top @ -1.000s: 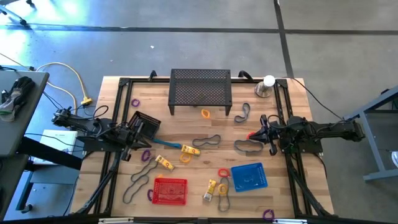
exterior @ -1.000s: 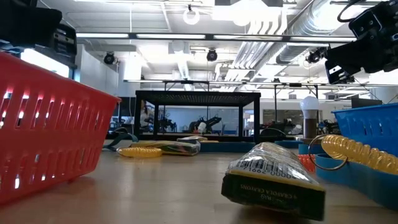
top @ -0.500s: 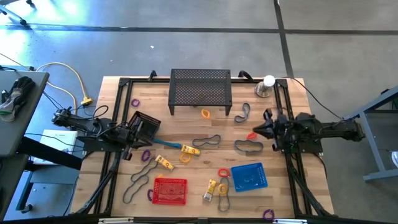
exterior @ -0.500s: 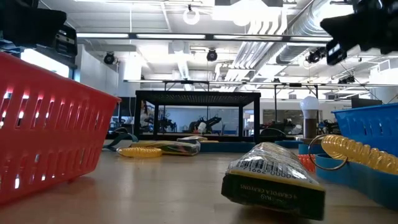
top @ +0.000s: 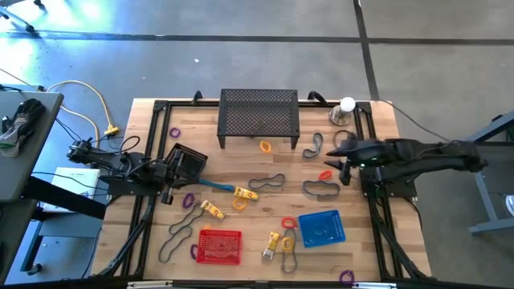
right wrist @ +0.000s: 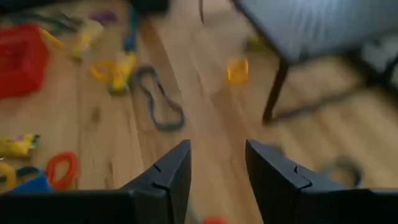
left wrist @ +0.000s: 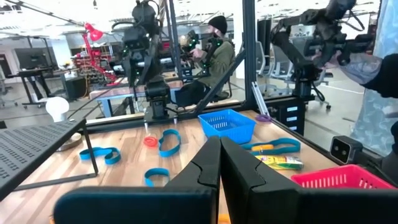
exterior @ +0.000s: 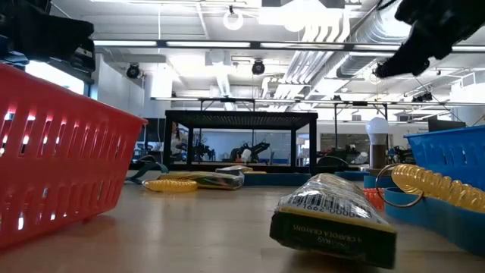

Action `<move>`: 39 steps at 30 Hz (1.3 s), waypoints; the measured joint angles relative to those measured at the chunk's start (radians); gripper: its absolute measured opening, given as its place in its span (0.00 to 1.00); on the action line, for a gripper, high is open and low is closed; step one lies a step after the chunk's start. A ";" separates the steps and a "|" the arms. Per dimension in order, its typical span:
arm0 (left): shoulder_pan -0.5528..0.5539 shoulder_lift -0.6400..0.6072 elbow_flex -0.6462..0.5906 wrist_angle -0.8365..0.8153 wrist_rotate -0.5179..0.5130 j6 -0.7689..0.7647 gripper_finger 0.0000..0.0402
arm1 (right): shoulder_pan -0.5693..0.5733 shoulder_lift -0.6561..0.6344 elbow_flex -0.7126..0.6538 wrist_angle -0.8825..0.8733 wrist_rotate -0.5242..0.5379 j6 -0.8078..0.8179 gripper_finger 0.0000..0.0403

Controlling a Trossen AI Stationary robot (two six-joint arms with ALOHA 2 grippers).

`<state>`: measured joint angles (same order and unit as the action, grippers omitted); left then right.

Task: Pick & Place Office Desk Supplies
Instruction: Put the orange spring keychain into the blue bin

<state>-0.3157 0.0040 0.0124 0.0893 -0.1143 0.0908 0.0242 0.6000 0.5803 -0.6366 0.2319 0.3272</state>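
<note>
Office supplies lie scattered on the wooden table: grey loops (top: 267, 181) (top: 321, 189), a teal band (top: 213, 185), yellow blocks (top: 246, 193), and orange (top: 266, 147), purple (top: 174, 132) and red rings (top: 325, 174). My right gripper (top: 336, 160) (right wrist: 217, 168) hangs open above the table at the right, just past the red ring, with nothing between its fingers. It looks toward a grey loop (right wrist: 160, 102) and an orange ring (right wrist: 237, 70). My left gripper (top: 197, 163) (left wrist: 219, 163) waits shut and empty at the left, pointing across the table.
A black mesh stand (top: 259, 116) is at the far middle, with a silver cone with a white ball (top: 344, 111) to its right. A red basket (top: 219, 246) and a blue basket (top: 322, 228) sit near the front edge. People show beyond the table in the left wrist view.
My right gripper has swung toward the table's far edge and opened. The red ring beside it lies where it was.
</note>
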 joint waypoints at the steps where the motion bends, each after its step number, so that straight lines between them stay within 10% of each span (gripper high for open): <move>1: 0.000 0.000 0.000 0.004 0.000 0.000 0.00 | 0.000 0.049 0.016 -0.034 0.003 0.042 0.35; 15: 0.000 0.000 0.000 0.028 -0.007 0.102 0.00 | -0.171 0.562 0.143 -0.318 -0.179 0.294 0.35; 39: 0.000 0.000 0.000 0.037 -0.019 0.112 0.00 | -0.301 0.847 0.143 -0.246 -0.234 0.234 0.35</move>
<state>-0.3153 0.0044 0.0124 0.1265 -0.1329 0.2024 -0.2768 1.4471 0.7235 -0.8829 -0.0023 0.5615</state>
